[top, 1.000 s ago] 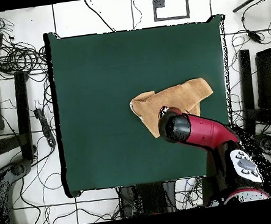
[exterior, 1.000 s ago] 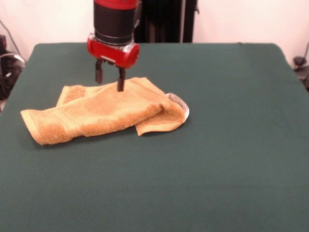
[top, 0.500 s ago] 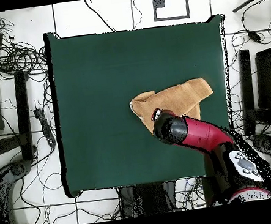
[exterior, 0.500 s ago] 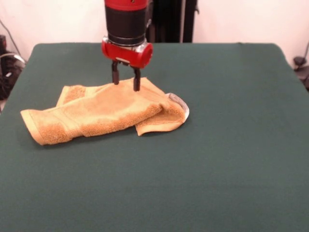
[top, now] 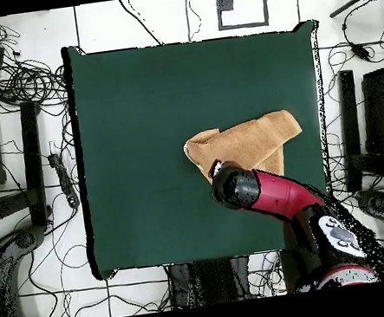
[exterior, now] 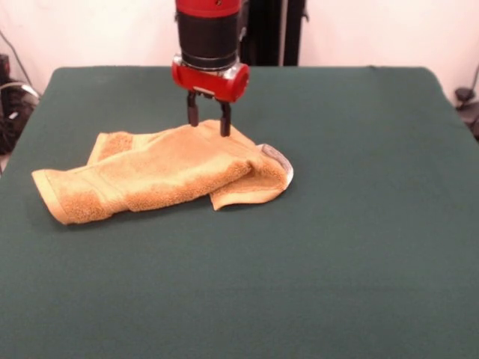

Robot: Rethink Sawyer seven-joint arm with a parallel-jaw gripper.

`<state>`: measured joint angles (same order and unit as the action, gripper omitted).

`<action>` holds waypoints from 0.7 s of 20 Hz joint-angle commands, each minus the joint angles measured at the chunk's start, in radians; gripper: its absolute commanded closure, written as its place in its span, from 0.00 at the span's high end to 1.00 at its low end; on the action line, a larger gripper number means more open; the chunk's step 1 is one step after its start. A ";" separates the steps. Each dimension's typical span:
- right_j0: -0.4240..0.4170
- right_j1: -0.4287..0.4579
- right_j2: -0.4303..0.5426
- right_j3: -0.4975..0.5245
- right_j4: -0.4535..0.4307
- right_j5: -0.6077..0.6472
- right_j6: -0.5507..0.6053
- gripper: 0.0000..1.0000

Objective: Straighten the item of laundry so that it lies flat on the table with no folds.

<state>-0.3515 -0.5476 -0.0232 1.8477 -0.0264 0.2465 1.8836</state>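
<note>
My gripper (exterior: 209, 123) hangs spread and empty over the folded towel (exterior: 161, 176); pinching both layers (they overlap here) could drag the fold along.

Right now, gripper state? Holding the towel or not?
Gripper: open, holding nothing, fingertips at the far edge of the towel.
</note>
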 commanded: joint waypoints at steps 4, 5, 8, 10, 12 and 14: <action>0.072 0.037 0.034 0.076 0.068 0.033 0.214 1.00; 0.076 0.040 0.027 0.078 0.066 0.026 0.216 1.00; 0.078 0.047 0.020 0.076 0.065 0.019 0.213 1.00; 0.080 0.052 0.016 0.070 0.063 0.018 0.209 1.00; 0.089 0.057 0.001 0.064 0.055 0.012 0.206 1.00; 0.087 0.057 -0.008 0.066 0.048 0.012 0.198 1.00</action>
<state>-0.2950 -0.5417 -0.0388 1.8609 -0.0195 0.2465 1.8836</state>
